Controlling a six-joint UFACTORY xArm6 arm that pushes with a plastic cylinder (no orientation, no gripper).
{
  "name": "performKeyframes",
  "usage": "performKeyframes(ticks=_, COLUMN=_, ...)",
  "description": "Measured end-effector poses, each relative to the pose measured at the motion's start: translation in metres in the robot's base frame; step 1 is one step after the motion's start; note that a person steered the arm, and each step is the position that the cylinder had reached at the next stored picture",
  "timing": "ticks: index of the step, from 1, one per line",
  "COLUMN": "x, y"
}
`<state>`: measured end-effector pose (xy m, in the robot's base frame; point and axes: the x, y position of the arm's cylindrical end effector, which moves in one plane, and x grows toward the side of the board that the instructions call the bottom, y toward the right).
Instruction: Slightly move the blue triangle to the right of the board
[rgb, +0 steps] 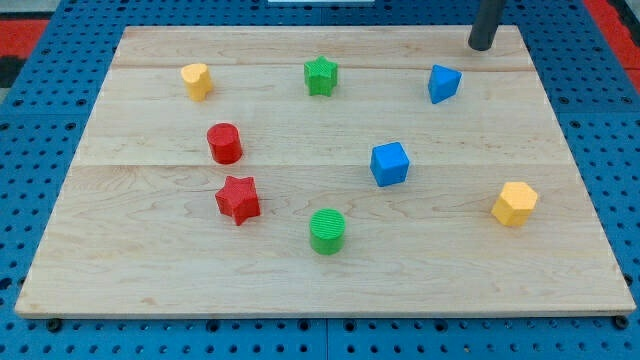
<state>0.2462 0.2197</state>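
Note:
The blue triangle (443, 83) lies on the wooden board (150, 270) near the view's top right. My tip (482, 45) is the lower end of a dark rod that comes in from the view's top edge. It stands a little above and to the right of the blue triangle, with a small gap between them.
A blue cube (390, 164) sits right of centre, and a yellow hexagon block (514, 204) at the right. A green star (320, 76) and a yellow block (196, 81) are near the top. A red cylinder (225, 144), a red star (238, 199) and a green cylinder (327, 231) are at the left and bottom.

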Motion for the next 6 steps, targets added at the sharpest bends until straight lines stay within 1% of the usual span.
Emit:
performKeyframes(ticks=1, x=0.054, y=0.023)
performKeyframes(ticks=2, x=0.1, y=-0.019)
performKeyframes(ticks=3, x=0.121, y=-0.077)
performKeyframes(ticks=4, x=0.096, y=-0.096)
performKeyframes(ticks=5, x=0.067, y=-0.095)
performKeyframes(ticks=6, x=0.055, y=-0.074)
